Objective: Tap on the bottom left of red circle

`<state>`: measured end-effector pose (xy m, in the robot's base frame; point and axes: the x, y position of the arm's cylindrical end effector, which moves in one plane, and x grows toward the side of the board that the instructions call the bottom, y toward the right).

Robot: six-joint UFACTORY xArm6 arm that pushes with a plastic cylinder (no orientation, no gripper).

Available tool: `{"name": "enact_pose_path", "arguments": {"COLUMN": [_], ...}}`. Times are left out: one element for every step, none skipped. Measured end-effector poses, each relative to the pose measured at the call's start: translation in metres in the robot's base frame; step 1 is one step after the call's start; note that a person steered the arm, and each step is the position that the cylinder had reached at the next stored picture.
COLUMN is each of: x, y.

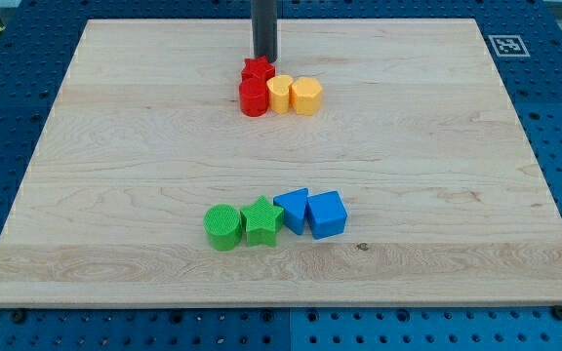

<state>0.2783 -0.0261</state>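
Note:
The red circle (253, 97) stands on the wooden board near the view's top centre. A red star (257, 69) touches it just above. A yellow block (279, 94) and a yellow hexagon (306, 96) sit in a row to its right. My tip (264, 58) is the lower end of the dark rod, just above the red star and slightly right of it. It is above the red circle, with the red star between them.
A row of blocks lies lower on the board: a green circle (222, 227), a green star (261, 220), a blue triangle (292, 209) and a blue cube (326, 214). A marker tag (504, 45) sits at the board's top right corner.

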Motion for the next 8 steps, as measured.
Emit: {"name": "enact_pose_path", "arguments": {"x": [0.022,0.022,0.011,-0.007,0.005,0.012,0.013,0.059], "y": [0.007,0.007,-0.001,-0.025,-0.041,-0.076,-0.097,-0.097]}}
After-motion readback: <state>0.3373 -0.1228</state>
